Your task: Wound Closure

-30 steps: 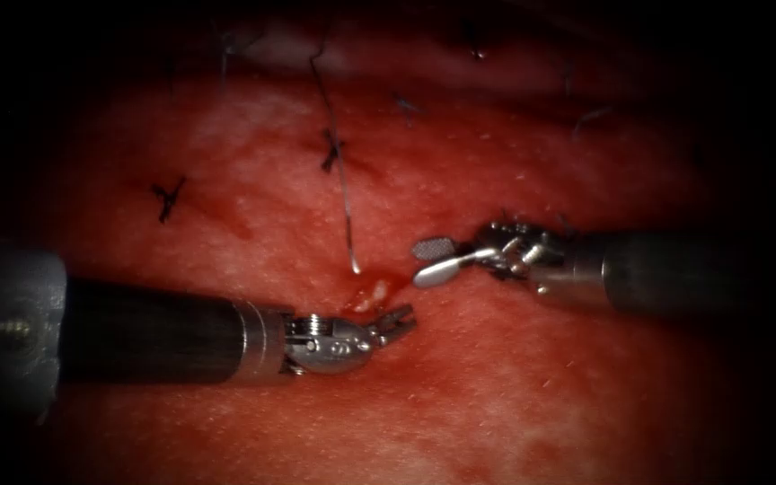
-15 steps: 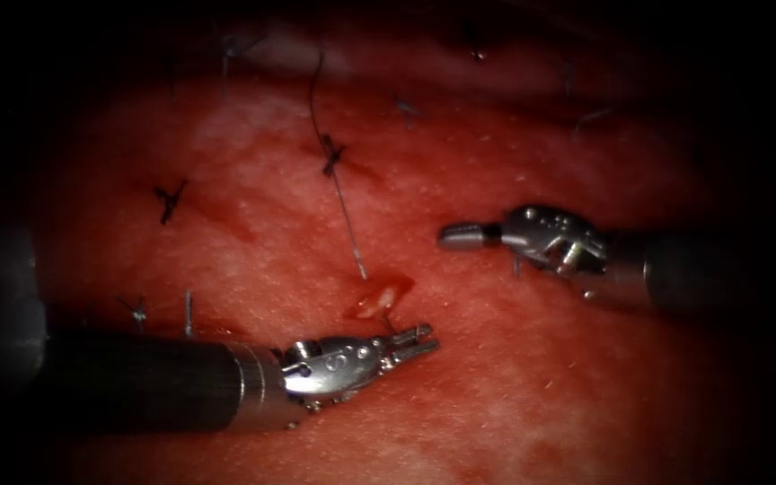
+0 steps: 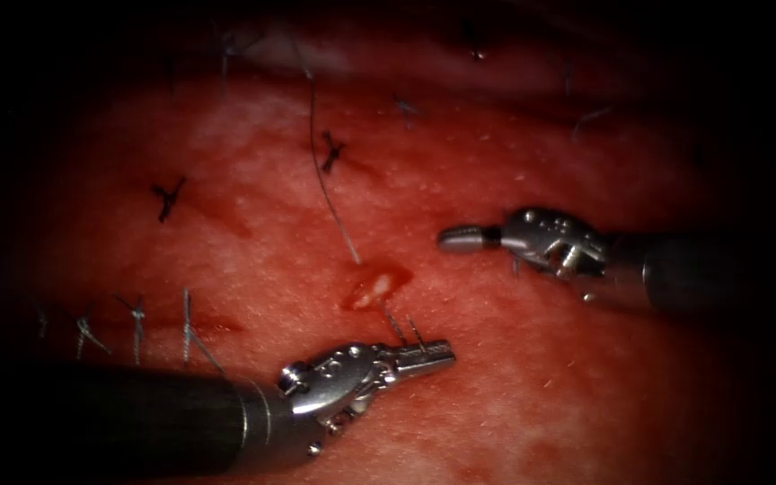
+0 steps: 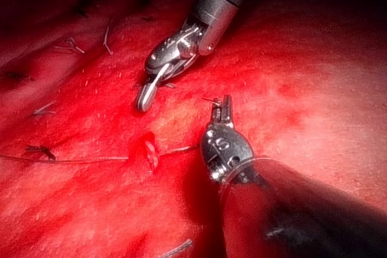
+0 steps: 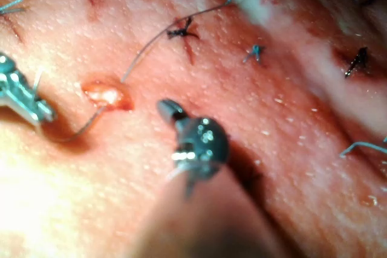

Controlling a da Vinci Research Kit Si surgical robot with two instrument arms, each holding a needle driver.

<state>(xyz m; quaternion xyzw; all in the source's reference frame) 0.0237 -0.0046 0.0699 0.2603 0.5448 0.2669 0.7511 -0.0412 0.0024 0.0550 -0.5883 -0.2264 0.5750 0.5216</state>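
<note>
Needle (image 3: 394, 321) sat pinched in my left pincer (image 3: 437, 350), whose jaws were pressed together on it just below and to the right of the small open cut (image 3: 374, 289). From the right wrist view I saw the needle curve from the cut's edge down to those jaws, and a short end poked out past them in the left wrist view. I could not tell whether its far end was buried in the tissue (image 3: 541, 395) or only touching the cut. Thread (image 3: 321, 175) ran from the cut up and away over the tissue, passing beside a tied knot (image 3: 330, 153). My right pincer (image 3: 451, 237) hung to the right of the cut, well apart from the needle, jaws pressed together on nothing.
</note>
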